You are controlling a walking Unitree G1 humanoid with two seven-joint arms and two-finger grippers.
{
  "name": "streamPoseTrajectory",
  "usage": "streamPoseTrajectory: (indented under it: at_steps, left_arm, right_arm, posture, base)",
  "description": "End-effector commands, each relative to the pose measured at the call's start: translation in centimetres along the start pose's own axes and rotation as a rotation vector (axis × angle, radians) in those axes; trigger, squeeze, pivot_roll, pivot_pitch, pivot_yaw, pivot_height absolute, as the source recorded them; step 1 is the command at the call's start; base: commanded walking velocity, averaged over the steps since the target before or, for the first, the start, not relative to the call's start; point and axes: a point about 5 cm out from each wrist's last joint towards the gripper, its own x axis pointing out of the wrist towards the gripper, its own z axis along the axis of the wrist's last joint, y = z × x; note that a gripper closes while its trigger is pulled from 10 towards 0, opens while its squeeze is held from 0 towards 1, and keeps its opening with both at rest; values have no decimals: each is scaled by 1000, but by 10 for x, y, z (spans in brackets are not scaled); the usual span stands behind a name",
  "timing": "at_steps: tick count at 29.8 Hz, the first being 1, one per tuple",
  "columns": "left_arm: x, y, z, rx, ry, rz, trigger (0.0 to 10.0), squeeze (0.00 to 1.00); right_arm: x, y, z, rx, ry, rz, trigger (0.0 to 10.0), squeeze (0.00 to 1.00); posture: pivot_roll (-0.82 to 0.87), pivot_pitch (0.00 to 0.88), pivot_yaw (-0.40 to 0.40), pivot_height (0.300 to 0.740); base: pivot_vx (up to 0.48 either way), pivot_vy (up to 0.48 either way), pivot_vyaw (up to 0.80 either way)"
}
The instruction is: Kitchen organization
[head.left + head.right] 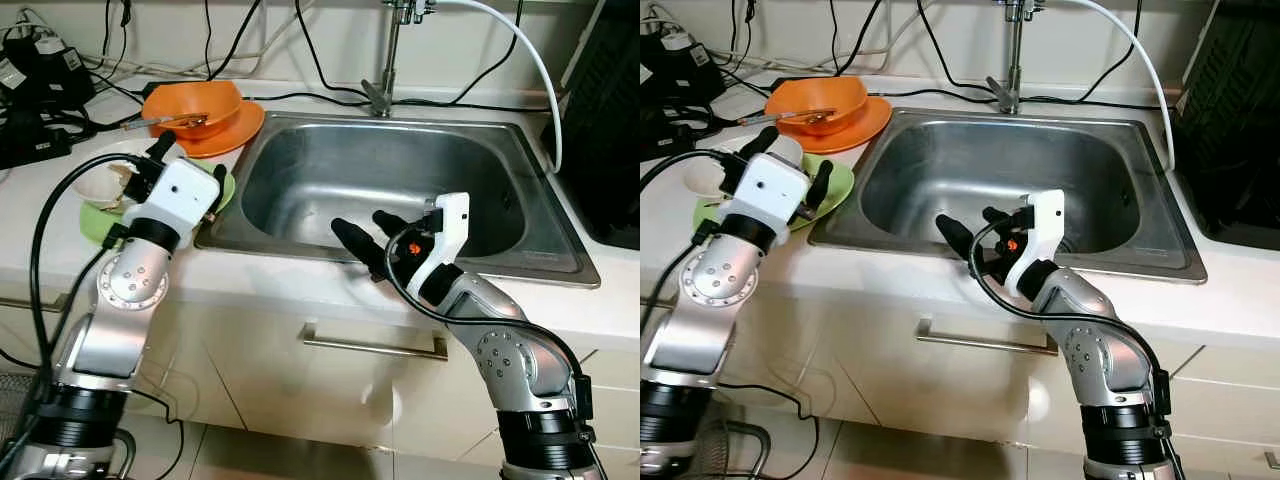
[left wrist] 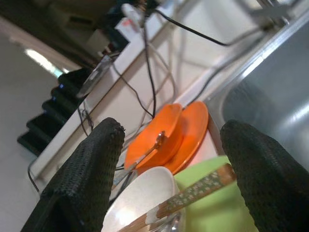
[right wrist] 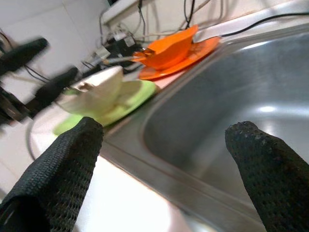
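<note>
Sink [image 1: 300, 160]: a steel basin set in the white counter, looking bare inside; the likely place for the dishes.
Orange plate [image 1: 245, 125]: on the counter just left of the sink's back corner, with the orange bowl on it.
Green plate [image 1: 835, 185]: beside the sink's left rim, under the white bowl; probably light, smooth and slippery, best taken at the rim.
Orange bowl [image 1: 205, 100]: stiff, probably light plastic; a metal utensil [image 1: 165, 122] rests in it and could slide out if tipped.
White bowl [image 2: 140, 198]: on the green plate, possibly breakable; 1 chopstick [image 2: 193, 193] lies across it, so it should be lifted level by the rim.
Left gripper [image 2: 171, 181]: above the white bowl, its 2 fingers spread wide, holding nothing.
Right gripper [image 1: 368, 240]: over the sink's front edge, fingers apart, empty.
</note>
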Motion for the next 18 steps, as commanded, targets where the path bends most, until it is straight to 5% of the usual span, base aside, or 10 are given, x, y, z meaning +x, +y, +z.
streamPoseTrajectory:
  at_steps: [1, 18]
  left_arm:
    - [0, -11, -3, 67, 12, -71, 10000, 0]
    - [4, -7, -35, 36, 50, -79, 10000, 0]
  right_arm:
    - [-1, 0, 0, 17, -4, -7, 10000, 0]
    - [-10, 15, 2, -88, 64, 160, 10000, 0]
  posture:
    - [-65, 0, 64, 740]
    - [-82, 0, 67, 740]
  base:
    - [0, 0, 0]
    - [0, 0, 0]
